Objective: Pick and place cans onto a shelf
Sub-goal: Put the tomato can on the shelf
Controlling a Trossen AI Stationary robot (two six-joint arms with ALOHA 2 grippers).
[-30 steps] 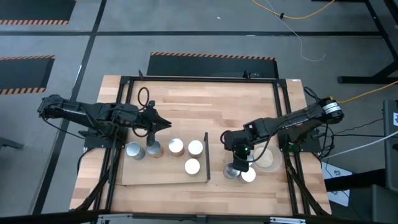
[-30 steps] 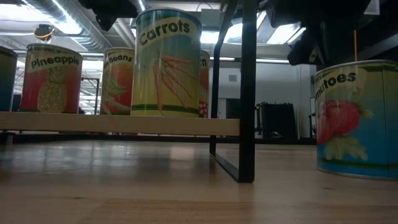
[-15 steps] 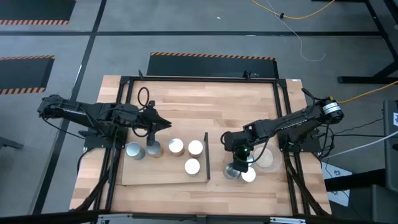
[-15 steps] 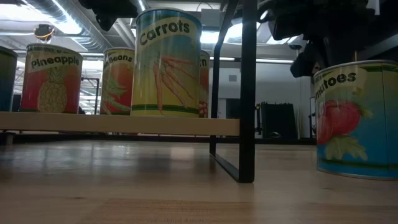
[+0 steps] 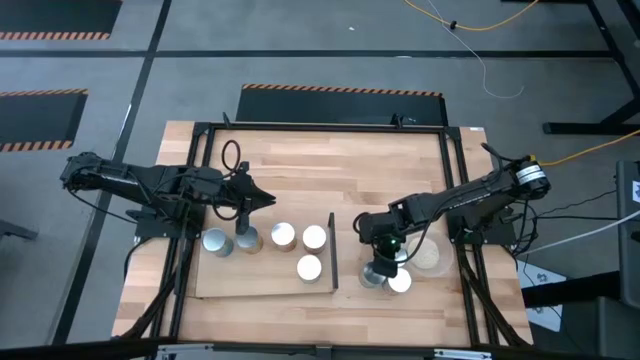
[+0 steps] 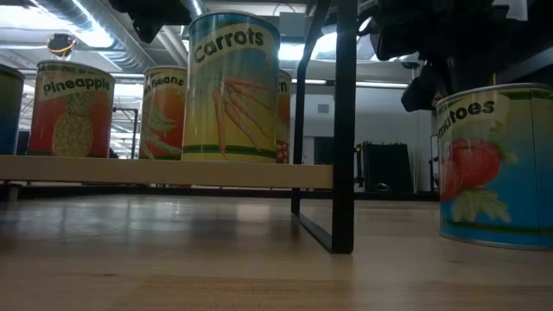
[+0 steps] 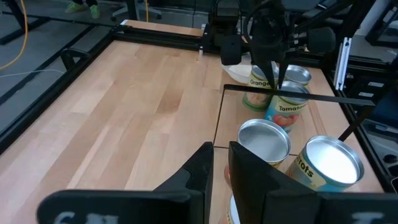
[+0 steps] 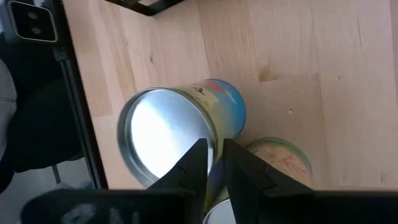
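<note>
From where I stand, five cans already sit on the shelf [image 5: 262, 285], the pale board lying at about seven o'clock on the table [image 5: 330, 165]. Its black upright frame [image 5: 333, 250] closes the end nearest the right arm. Beyond that frame, at about five o'clock, the remaining cans cluster on the bare table beside a beige dish [image 5: 430, 256].

The right end effector [image 5: 384, 252] hangs directly over the tomatoes can [image 5: 374, 276], the one nearest the frame. Its wrist view shows the two fingers drawn narrow, almost together, above the silvery lid, with nothing between them. A second can [image 5: 399, 281] stands touching or just beside the first, at its three o'clock.

The left end effector [image 5: 246, 220] hovers behind the cans on the shelf, fingers likewise narrow and holding nothing, apparently waiting.

I judge the risk is all on the right. With fingers this close, a descent would land them on the lid rather than around the wall, and could push the can over or skid it into its neighbour. Even once widened, one finger has to slip between the two crowded cans; a slight misalignment could nudge the second one against the dish. Later, carrying the can toward nine o'clock means clearing the upright frame, or the can could clip it and twist out of the grip.
</note>
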